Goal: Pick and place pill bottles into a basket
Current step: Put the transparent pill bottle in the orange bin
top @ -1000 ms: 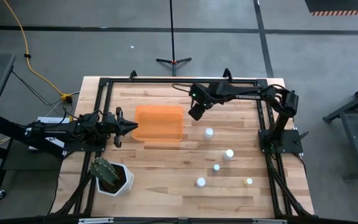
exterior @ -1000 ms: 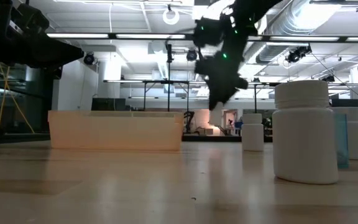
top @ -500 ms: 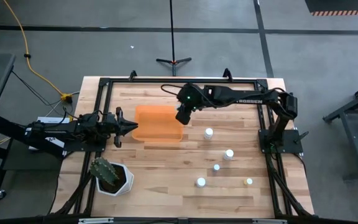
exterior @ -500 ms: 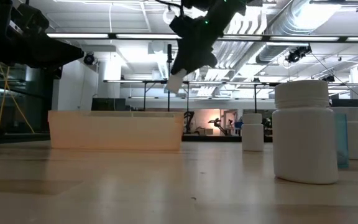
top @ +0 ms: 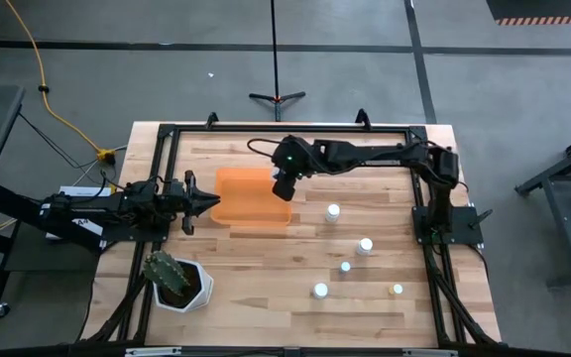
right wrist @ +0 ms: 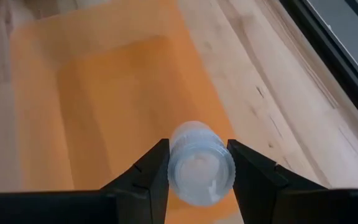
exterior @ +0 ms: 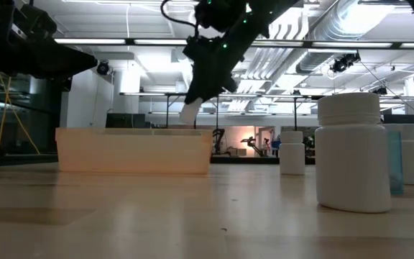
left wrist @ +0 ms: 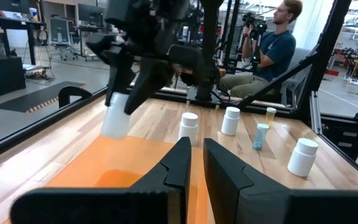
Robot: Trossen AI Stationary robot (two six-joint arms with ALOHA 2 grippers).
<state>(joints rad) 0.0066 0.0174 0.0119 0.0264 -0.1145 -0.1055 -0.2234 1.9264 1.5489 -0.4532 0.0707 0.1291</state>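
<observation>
Jaws of the right gripper (right wrist: 194, 163) are clamped on a white pill bottle (right wrist: 199, 163), held in the air above the orange basket (top: 248, 198) near its right end. Five more pill bottles (top: 334, 211) stand on the wooden surface (top: 266, 288). Beside the basket's left edge waits the left gripper (top: 206, 201), jaws nearly together and empty.

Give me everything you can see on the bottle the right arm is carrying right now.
The pill bottle is a small white plastic cylinder, held between the two dark fingers of the right gripper. It hangs tilted in the air over the right end of the orange basket, above its rim and touching nothing but the fingers. The basket under it looks empty. No label is visible.
</observation>
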